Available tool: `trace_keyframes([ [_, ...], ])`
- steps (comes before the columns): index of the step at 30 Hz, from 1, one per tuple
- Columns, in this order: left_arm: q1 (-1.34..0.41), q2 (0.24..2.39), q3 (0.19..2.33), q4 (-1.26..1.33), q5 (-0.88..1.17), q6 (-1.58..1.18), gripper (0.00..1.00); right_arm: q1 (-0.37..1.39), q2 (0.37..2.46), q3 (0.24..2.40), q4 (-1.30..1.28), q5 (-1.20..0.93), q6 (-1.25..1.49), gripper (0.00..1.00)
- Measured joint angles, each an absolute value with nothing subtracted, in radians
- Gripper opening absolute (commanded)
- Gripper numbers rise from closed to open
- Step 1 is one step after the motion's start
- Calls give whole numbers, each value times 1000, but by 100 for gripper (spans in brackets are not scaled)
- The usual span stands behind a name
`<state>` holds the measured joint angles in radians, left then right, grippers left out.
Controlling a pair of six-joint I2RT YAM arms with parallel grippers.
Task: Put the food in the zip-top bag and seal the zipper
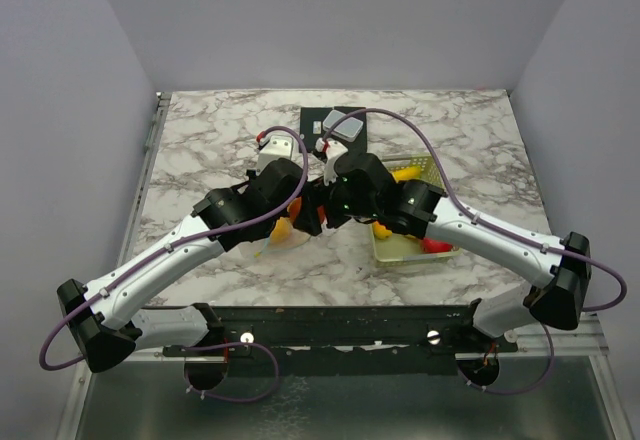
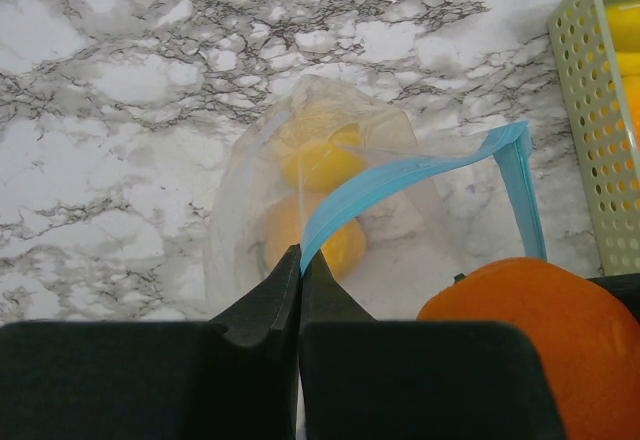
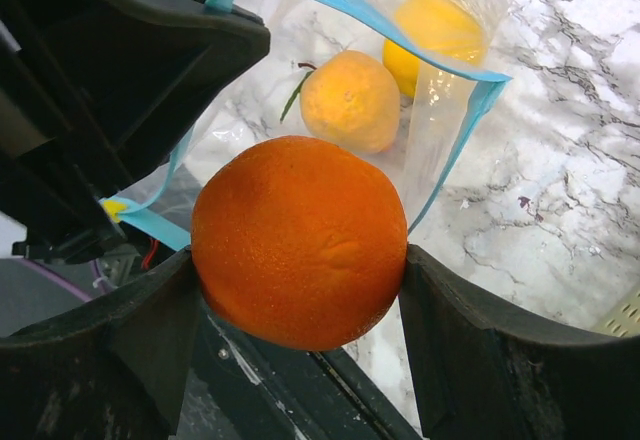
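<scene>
Left tool (image 2: 300, 265) clamped tight on zipper (image 2: 400, 175), holding zip-top bag (image 2: 240, 190) mouth up, frame center. Right tool (image 3: 300, 270) grips orange (image 3: 298, 230) at the mouth; lemon (image 3: 435, 25) and paler orange fruit (image 3: 350, 100) inside.

this looks like a robot test lab, not a home. plain grey walls (image 1: 60, 110) close in beyond and on both sides of the left pincer (image 2: 299, 265) and the right pincer (image 3: 300, 260). under them lies a marble-pattern counter (image 1: 200, 260). on the near side of them are a black mounting rail (image 1: 340, 322) and purple cables (image 1: 390, 113).
</scene>
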<state>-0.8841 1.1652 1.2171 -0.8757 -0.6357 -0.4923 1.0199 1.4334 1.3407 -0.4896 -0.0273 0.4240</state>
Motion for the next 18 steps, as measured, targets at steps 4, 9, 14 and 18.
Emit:
trace_keyframes([
  [4,-884,1165,1217,-876,-635,-492,0,1023,1466,1342,-482,-11,425,53],
  [9,-884,1161,1217,-876,-635,-493,0,1031,1500,1359,-474,2,426,73],
  [14,-884,1158,1217,-876,-635,-493,0,1039,1505,1364,-472,14,429,88],
  [18,-884,1155,1217,-876,-635,-493,0,1041,1505,1369,-471,18,430,94],
])
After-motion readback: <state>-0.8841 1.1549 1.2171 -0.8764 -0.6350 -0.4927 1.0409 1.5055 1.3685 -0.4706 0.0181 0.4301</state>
